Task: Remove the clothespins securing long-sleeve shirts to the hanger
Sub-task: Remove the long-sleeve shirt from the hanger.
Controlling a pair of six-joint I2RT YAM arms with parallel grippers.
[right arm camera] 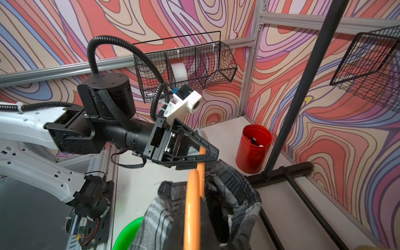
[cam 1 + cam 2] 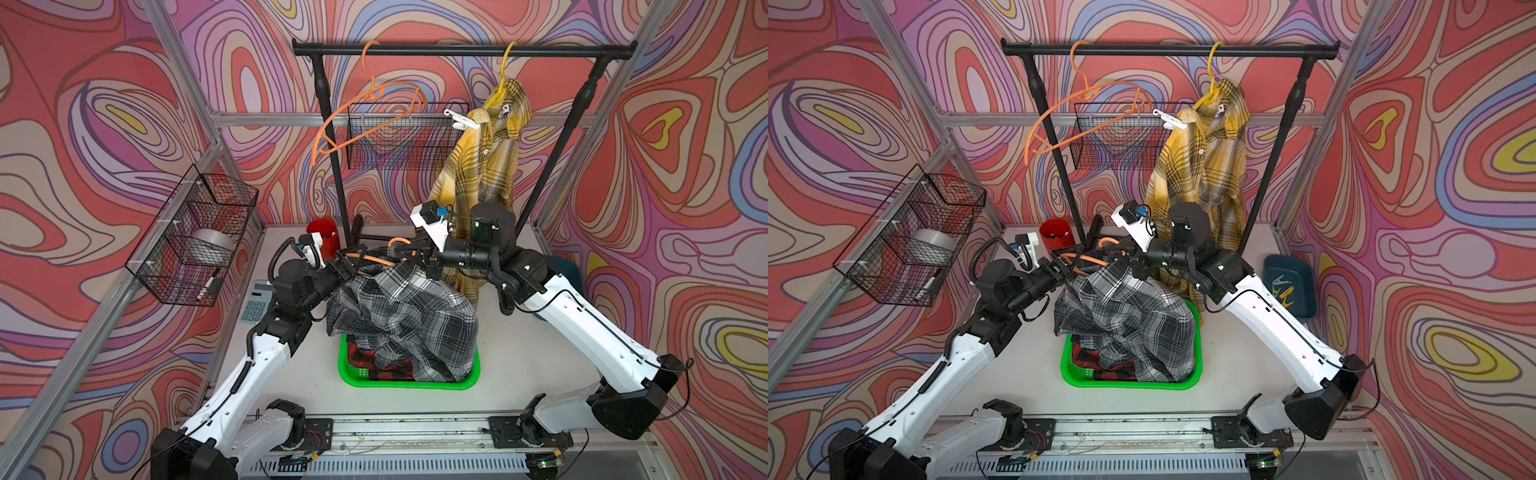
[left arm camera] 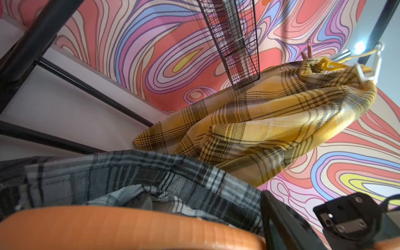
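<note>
I see the yellow shirt (image 2: pixel 482 166) hanging at 1 o'clock, with a white clothespin (image 2: pixel 460 119) clipped on its shoulder. The grey shirt (image 2: pixel 403 316) slumps at centre off an orange hanger (image 1: pixel 191 205), over the red shirt (image 2: pixel 365 361). Loose clothespins (image 2: pixel 1283 289) lie at 3 o'clock.

Plaid overload in here

Yellow-and-black plaid shirt (image 2: pixel 482 166) is rocking a white clothespin (image 2: pixel 460 119) and yellow hanger (image 2: pixel 508 58). Grey-white-black plaid shirt (image 2: pixel 399 316) and red-and-black check shirt (image 2: pixel 365 362) are clashing with a neon green basket (image 2: pixel 415 385), orange hanger (image 1: pixel 192 205) and red cup (image 2: pixel 320 230), while walls (image 2: pixel 104 124) are swirling pink, purple, blue.
</note>
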